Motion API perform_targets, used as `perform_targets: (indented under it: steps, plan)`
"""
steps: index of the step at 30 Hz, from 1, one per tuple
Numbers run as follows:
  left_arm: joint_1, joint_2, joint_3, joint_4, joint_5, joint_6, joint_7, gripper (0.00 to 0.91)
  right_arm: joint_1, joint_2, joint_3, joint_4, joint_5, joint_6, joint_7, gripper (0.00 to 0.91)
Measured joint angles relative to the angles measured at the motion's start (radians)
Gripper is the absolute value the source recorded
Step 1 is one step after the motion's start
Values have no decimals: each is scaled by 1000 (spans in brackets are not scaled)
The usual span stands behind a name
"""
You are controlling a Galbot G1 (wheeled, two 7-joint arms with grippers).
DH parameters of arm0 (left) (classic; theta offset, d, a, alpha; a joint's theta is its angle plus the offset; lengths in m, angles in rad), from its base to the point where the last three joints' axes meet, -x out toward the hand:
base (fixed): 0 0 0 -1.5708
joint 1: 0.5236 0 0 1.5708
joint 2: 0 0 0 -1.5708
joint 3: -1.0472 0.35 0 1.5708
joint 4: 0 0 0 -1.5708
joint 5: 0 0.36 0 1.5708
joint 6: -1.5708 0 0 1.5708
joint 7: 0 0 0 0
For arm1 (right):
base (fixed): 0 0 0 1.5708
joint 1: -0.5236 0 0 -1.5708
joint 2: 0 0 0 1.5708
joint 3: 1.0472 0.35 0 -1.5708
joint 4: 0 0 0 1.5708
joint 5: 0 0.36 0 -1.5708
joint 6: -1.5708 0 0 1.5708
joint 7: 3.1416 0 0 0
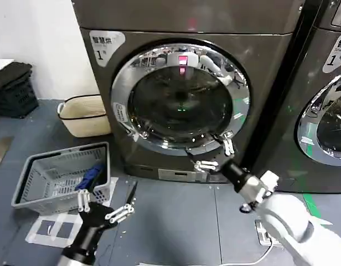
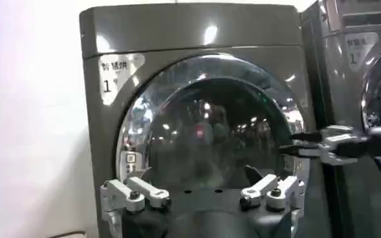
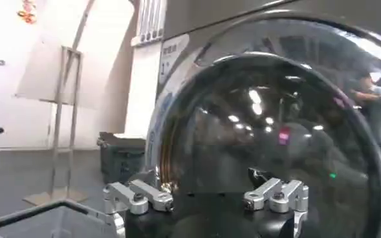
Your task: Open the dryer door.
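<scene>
Right, the dryer door (image 1: 180, 100) sits flush in the front of the dark grey machine marked "1" (image 1: 99, 54), so nothing is done yet: it is shut, and the whole pull is left. My right gripper (image 1: 216, 155) is up at the lower right of the chrome rim, fingers (image 1: 228, 143) spread apart, empty, close against the rim but, as far as I can tell, not hooked on any edge. I judge this as the approach, with the catch and the swing still to come. My left gripper (image 1: 103, 208) hangs low over the floor, fingers apart, holding nothing, beside the grey basket (image 1: 35, 176).

Now the views differ. The head view gives me the floor, that basket with something blue in it, a cream tub (image 1: 84, 115) by the wall and the neighbouring machine (image 1: 331, 100). The left wrist view shows my right gripper (image 2: 310, 146) side-on at the rim's edge. The right wrist view presses close on the dark glass (image 3: 268, 129), all reflections, and a frame standing off to the side.
</scene>
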Motion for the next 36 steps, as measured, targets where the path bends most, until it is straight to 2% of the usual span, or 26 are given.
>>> perform_targets:
  steps: [16, 36]
  plan:
    - [4, -7, 0, -4, 1, 0, 0, 907, 220, 111, -201, -122, -3, -21, 25, 907]
    - [6, -10, -6, -7, 2, -2, 0, 907, 359, 248, -328, -281, -2, -61, 99, 907]
